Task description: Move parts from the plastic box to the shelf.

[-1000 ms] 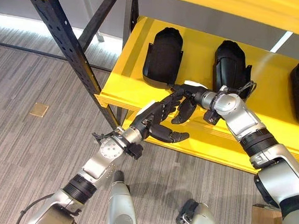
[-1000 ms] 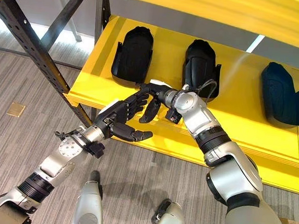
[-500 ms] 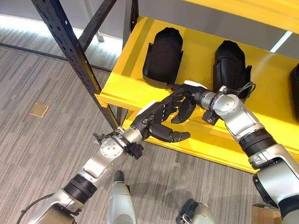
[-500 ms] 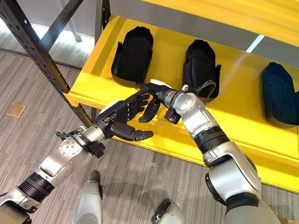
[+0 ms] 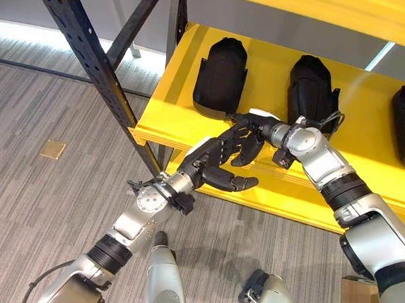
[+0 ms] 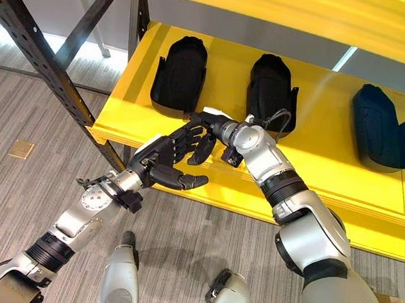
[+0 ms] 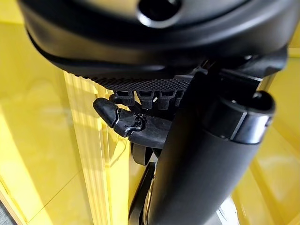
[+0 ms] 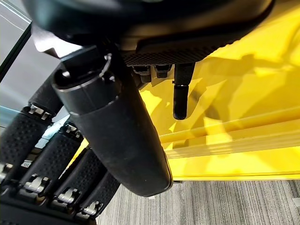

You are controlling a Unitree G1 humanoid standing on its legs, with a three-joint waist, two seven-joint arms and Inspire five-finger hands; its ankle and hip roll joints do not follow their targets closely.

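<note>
On the yellow shelf, black moulded parts lie behind two slack-fingered, empty hands.

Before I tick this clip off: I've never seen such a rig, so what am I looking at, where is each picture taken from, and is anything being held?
This is a humanoid robot with two silver-grey arms ending in dark, fingered hands. The two wide pictures come from a stereo camera on its head, looking down; the two close-ups come from a camera on each wrist, looking along that hand.

In front of it stands a yellow shelf on a black metal frame, over grey floor. Three black moulded parts lie in a row on the shelf: the left part, the middle part and the right part.

The left hand and right hand meet at the shelf's front edge, fingers loosely extended and close together. Neither hand appears to be holding anything.
</note>
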